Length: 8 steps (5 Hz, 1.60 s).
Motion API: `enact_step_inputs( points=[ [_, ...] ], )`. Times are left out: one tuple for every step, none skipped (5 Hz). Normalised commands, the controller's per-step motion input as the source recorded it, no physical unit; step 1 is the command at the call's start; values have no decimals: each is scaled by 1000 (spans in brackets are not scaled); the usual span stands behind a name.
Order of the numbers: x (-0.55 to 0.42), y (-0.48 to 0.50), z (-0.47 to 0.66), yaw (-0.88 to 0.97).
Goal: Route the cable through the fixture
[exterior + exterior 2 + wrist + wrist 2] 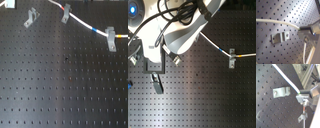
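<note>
In both wrist views the cable (278, 23) passes through the gripper (302, 30), whose jaws look closed on it, the white cord running away from them in a shallow arc over the black perforated table (271, 10). The fixture (280, 38) lies on the table just below that arc, apart from it; in the second wrist view the cord (286, 78) passes beside the fixture (281, 91) without entering its fork. The coming move seems to turn on this: the cord's long axis must be brought across the forked top and lowered in. In the first exterior view the fixture (30, 18) stands slanted at the first exterior view's upper left, and the cable (82, 22) already runs through the darker clip (65, 14) and the whitish-topped clip (111, 39). In the second exterior view the arm (175, 30) leans over the table's upper left.
</note>
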Motion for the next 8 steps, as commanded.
enact_step_inputs(
  points=[
    [-301,375,355,334],
    [-72,383,343,409],
    [46,306,299,494],
    [-187,88,317,569],
    [-251,-52,272,186],
    [-53,27,286,29],
    [56,105,308,186],
    [3,-1,225,191]
  ],
)
